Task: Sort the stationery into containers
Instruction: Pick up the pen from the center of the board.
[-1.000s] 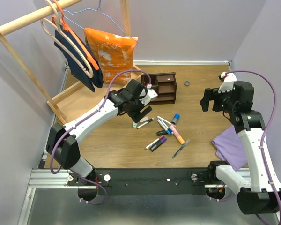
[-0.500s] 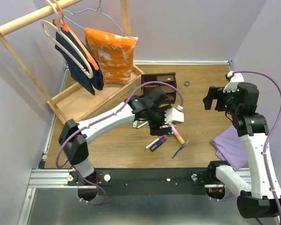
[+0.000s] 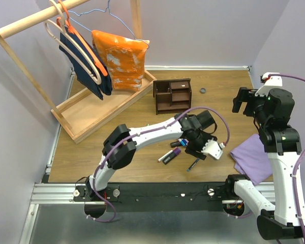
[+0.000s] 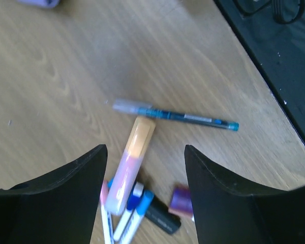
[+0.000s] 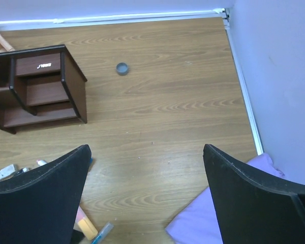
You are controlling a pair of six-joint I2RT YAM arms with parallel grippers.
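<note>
Left gripper (image 4: pixel 145 151): jaws apart, nothing between them, hanging over the loose stationery with no contact visible. Straight below the gap lies a pink-and-orange highlighter (image 4: pixel 129 162), its orange end reaching out past the fingertips. Just beyond that end, lying crosswise, is a slim teal pen (image 4: pixel 178 116) with a clear cap, touching or nearly touching the highlighter (cannot tell which). Back toward the wrist, beside the highlighter's pink end, are two white pens with blue caps (image 4: pixel 134 213), then a black marker (image 4: pixel 162 218) with a purple end (image 4: pixel 182 198) close by one finger. All rest flat on the wooden table (image 3: pixel 117 147). Right gripper (image 5: pixel 146 152): spread wide, empty, held high above the table and well apart from the pile. Ahead of it and to its left stands the dark brown organizer (image 5: pixel 38 89), compartments open. A small grey ring (image 5: pixel 122 68) lies farther ahead, and a purple cloth (image 5: pixel 213 213) shows under its right finger. Far beyond the left arm, a pale wooden clothes rack (image 3: pixel 20 30) carries hung garments.
</note>
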